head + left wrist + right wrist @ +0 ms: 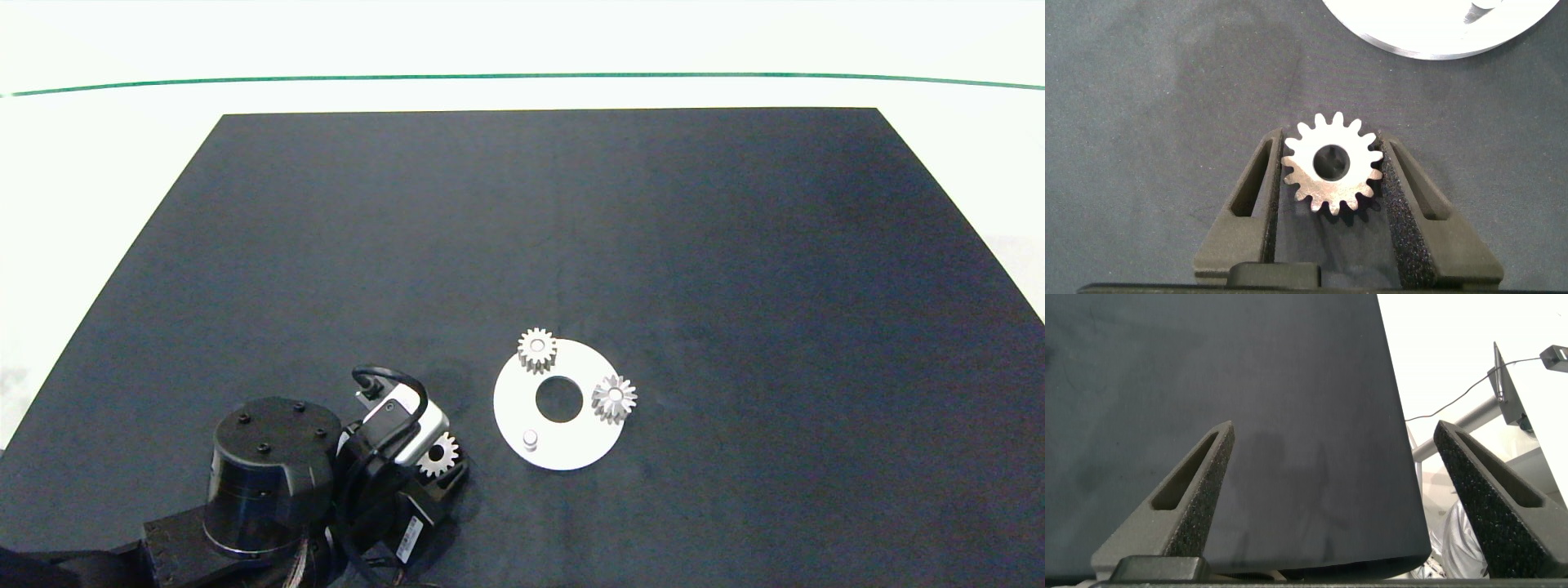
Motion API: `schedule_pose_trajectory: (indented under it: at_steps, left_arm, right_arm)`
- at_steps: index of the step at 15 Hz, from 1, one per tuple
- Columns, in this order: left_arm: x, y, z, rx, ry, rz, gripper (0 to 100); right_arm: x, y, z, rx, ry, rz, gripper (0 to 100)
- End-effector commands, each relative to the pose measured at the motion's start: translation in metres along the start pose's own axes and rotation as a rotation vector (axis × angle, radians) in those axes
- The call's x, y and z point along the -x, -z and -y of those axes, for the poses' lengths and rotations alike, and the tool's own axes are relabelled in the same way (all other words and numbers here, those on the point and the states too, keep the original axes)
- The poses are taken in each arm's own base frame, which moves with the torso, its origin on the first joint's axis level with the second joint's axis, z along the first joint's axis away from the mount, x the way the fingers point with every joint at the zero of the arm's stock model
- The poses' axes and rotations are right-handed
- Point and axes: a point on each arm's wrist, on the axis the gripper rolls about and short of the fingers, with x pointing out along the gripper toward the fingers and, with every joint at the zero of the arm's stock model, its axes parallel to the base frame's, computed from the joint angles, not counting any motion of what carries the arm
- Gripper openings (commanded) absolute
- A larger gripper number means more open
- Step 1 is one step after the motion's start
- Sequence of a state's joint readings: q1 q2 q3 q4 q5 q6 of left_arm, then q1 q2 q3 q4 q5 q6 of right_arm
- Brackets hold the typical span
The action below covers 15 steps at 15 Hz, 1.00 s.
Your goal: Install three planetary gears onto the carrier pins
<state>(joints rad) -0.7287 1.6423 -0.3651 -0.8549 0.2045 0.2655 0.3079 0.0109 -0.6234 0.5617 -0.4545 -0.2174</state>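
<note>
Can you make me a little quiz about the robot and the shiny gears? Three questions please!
1. How many planetary gears already sit on the white disc: one, two or three?
2. True or false: the left gripper has its fingers closed on the third gear.
3. Which carrier pin has no gear yet: the one nearest the robot, or the one farthest from it?

Key
1. Two: one gear on the far pin and another gear on the pin at the disc's right edge.
2. True. The right gripper is open and holds nothing, over the dark mat.
3. The bare pin nearest the robot.
</note>
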Motion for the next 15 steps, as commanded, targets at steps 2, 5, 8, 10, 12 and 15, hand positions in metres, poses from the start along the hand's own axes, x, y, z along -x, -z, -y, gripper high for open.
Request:
schedule_pose_trajectory:
  at_steps: [2,5,8,10,12,15]
  left_arm:
    - [0.000,-0.002,0.000,0.000,-0.003,0.011,22]
    - [0.000,-0.003,0.000,0.001,-0.003,0.012,16]
    - [0.000,-0.003,0.000,0.002,-0.003,0.012,10]
    - [0.000,-0.005,-0.001,-0.002,-0.008,0.019,7]
    - [0.001,-0.013,0.000,-0.014,0.005,-0.003,7]
    - [0.019,-0.037,-0.003,-0.028,0.030,-0.007,7]
  right_arm:
    - [0.000,0.000,0.000,0.003,0.002,-0.003,100]
    - [0.000,0.000,0.000,0.003,0.002,-0.003,100]
    - [0.000,0.001,0.000,0.004,0.001,-0.005,100]
    - [0.000,0.001,0.000,0.004,0.001,-0.005,100]
    - [-0.001,0.002,-0.001,0.006,0.000,-0.009,100]
    - [-0.001,0.002,-0.001,0.005,0.001,-0.007,100]
